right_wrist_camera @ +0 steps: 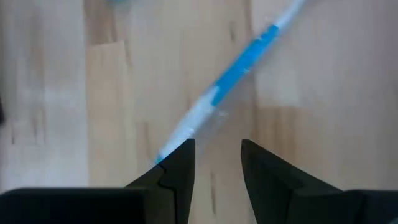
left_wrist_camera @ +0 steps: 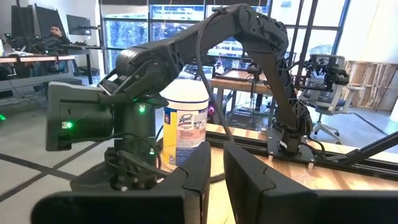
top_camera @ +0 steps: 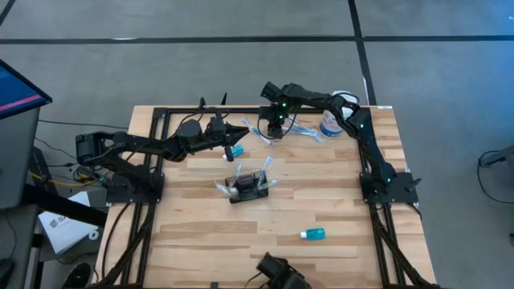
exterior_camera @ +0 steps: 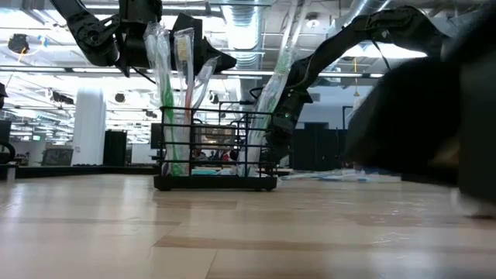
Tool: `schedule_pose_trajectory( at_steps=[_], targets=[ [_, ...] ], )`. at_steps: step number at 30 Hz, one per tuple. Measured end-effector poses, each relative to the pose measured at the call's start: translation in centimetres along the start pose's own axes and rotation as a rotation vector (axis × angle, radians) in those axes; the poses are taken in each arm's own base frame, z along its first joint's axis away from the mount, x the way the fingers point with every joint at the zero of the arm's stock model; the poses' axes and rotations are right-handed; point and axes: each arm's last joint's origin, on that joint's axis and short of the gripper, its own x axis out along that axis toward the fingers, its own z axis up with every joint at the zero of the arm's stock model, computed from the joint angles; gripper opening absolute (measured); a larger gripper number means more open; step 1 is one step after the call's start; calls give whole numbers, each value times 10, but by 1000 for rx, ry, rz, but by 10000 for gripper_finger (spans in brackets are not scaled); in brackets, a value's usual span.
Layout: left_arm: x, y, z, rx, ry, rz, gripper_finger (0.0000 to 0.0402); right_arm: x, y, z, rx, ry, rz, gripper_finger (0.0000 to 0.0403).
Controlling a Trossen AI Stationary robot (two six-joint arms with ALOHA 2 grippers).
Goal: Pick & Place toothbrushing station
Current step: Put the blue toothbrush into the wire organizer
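While the black wire-mesh rectangular holder [top_camera: 247, 187] stands mid-bench with wrapped toothbrushes, the right claw [right_wrist_camera: 216, 160] hangs part-open over a blue-and-white wrapped toothbrush [right_wrist_camera: 231, 81] at far centre; the left claw [left_wrist_camera: 216, 171], nearly closed, holds nothing.

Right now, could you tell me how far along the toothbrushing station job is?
Done: several wrapped toothbrushes stand in the black wire-mesh holder. In hand: the right pincer hangs open above a blue-and-white wrapped toothbrush on the table. Left: loose brushes beside it and two small blue tubes.
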Motion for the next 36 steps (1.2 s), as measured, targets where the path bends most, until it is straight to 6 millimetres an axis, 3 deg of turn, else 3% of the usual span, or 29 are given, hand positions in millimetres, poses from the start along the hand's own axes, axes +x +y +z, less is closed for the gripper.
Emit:
schedule_pose_trajectory(
  at_steps=[12,21,28,36],
  targets=[
    [-1,9,0,38,6,32,39,-68,30,9,-6,-127,130,120],
    [-10,59,0,8,41,103,39,-101,77,9,-89,-73,206,120],
    [-16,95,3,-61,136,104,39,-100,100,15,-132,-52,229,120],
    [-8,106,12,34,279,107,39,-92,124,19,-194,-2,269,120]
  ],
)
